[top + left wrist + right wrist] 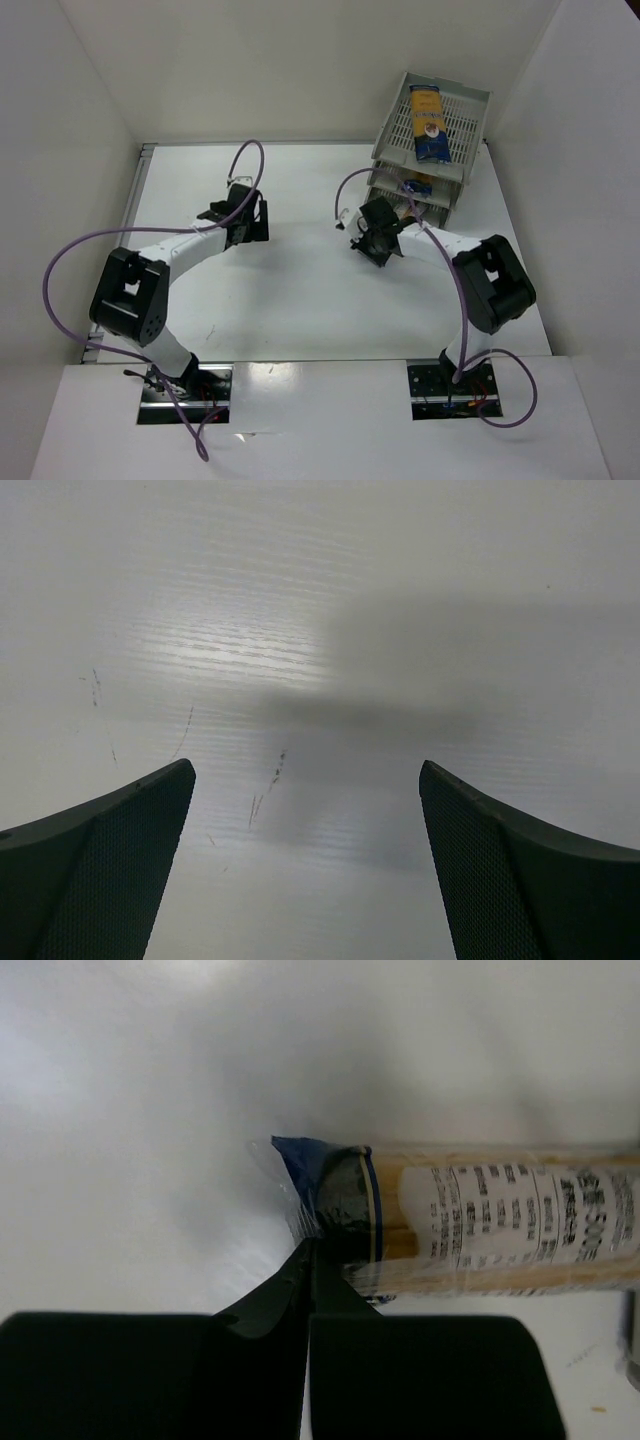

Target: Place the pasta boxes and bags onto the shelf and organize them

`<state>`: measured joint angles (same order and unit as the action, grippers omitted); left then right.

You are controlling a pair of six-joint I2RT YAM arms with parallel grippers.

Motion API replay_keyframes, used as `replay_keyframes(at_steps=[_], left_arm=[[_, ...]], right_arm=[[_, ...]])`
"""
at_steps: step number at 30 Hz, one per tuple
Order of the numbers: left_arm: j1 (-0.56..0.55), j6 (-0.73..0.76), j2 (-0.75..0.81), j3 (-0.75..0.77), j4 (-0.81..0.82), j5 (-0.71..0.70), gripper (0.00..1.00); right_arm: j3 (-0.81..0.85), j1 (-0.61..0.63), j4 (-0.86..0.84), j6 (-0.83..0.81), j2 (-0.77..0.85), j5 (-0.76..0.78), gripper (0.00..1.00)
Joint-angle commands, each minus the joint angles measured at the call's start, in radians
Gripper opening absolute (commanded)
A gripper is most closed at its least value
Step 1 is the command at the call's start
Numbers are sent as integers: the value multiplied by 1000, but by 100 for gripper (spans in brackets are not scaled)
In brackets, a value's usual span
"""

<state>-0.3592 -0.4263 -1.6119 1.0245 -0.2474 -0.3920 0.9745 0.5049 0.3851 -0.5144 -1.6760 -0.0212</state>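
– Three-tier light grey plastic shelf (pixel 462 118) stands upper right. And the packet?
– One long clear spaghetti packet (pixel 480 1220) points lengthwise at it, pinched at its blue end by the closed right gripper (pixel 310 1250); left gripper (pixel 307 770) gapes empty, farther.

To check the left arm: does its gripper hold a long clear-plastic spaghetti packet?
No, the left gripper stands open, and only the white table shows between its dark fingers.

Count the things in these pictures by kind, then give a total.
Long clear-plastic spaghetti packets with dark blue ends: 3 (top tier, lower tier, right end effector)
Light grey plastic three-tier tray shelf: 1
Black-and-white robot arms: 2
Total: 6
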Motion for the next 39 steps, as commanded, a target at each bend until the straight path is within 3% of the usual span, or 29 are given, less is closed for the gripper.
replay_keyframes(at_steps=[1, 12, 20, 23, 24, 27, 31, 32, 35, 36, 39], left_arm=[[35, -34, -23, 17, 37, 48, 100], [35, -66, -125, 78, 46, 113, 100], [54, -75, -134, 89, 46, 131, 100], [54, -75, -134, 89, 46, 131, 100], [54, -75, -134, 89, 46, 131, 100], [54, -75, -123, 89, 46, 131, 100], [54, -42, -100, 51, 57, 128, 100], [54, -23, -88, 51, 69, 119, 100], [54, 17, -53, 6, 91, 84, 100], [54, 41, -40, -4, 91, 75, 100], [54, 76, 18, -53, 100, 50, 100]], right_arm=[[35, -122, -144, 11, -45, 124, 0], [122, -203, -391, -134, -168, 374, 0], [148, -203, -486, -180, -169, 461, 0], [148, -203, -459, -168, -140, 416, 0], [171, -203, -355, -168, -124, 362, 3], [176, -112, -275, -144, -26, 291, 9], [167, 26, -123, -122, 114, 215, 32], [167, 47, -94, -112, 139, 204, 50], [200, 87, 22, -69, 232, 120, 93], [235, 87, 46, -53, 254, 100, 100], [324, 87, 130, -1, 314, 121, 100]])
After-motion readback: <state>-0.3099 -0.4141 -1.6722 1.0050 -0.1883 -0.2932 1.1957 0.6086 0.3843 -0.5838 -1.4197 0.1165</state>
